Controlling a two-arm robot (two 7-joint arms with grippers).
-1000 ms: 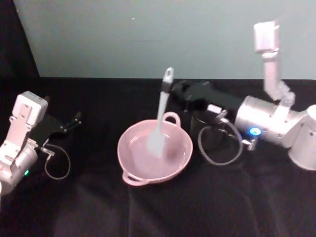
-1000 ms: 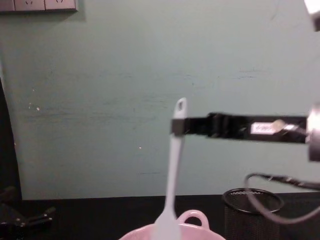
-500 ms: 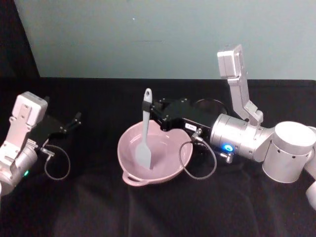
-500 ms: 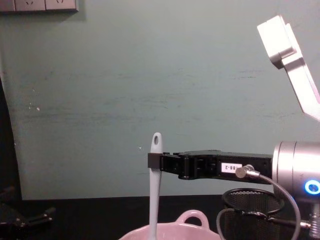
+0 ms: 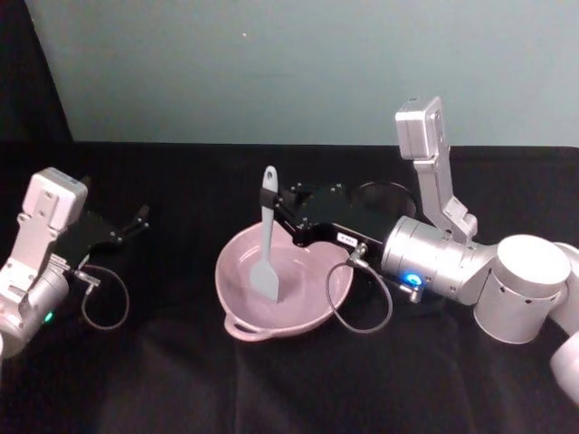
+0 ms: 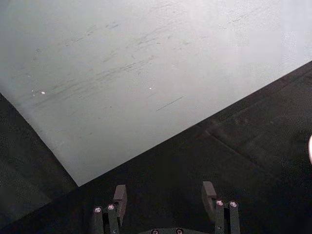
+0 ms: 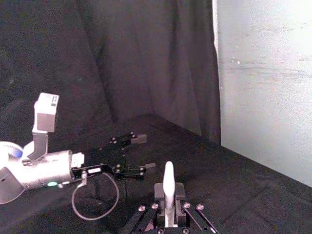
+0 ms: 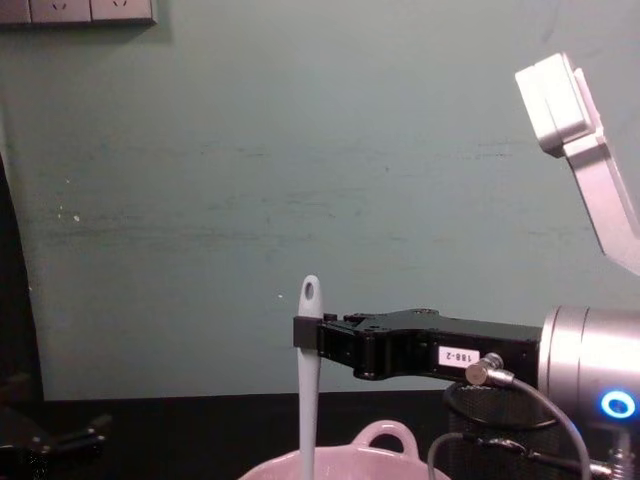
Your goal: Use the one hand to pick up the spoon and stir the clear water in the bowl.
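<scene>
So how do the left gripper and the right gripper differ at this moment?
The right gripper is shut on the spoon; the left gripper is open and empty. The right gripper reaches over the bowl; the left gripper sits off to the left, away from it. Both are black.

I see the long slim white plastic spoon (image 5: 267,237) standing nearly upright. Its flat scoop is down inside the pale pink glossy bowl (image 5: 237,303) on the black-draped table (image 5: 181,380), and its oval-holed tip points up. My black blocky right tool (image 5: 275,204) clamps the handle just below that hole, reaching in over the bowl's far rim.
</scene>
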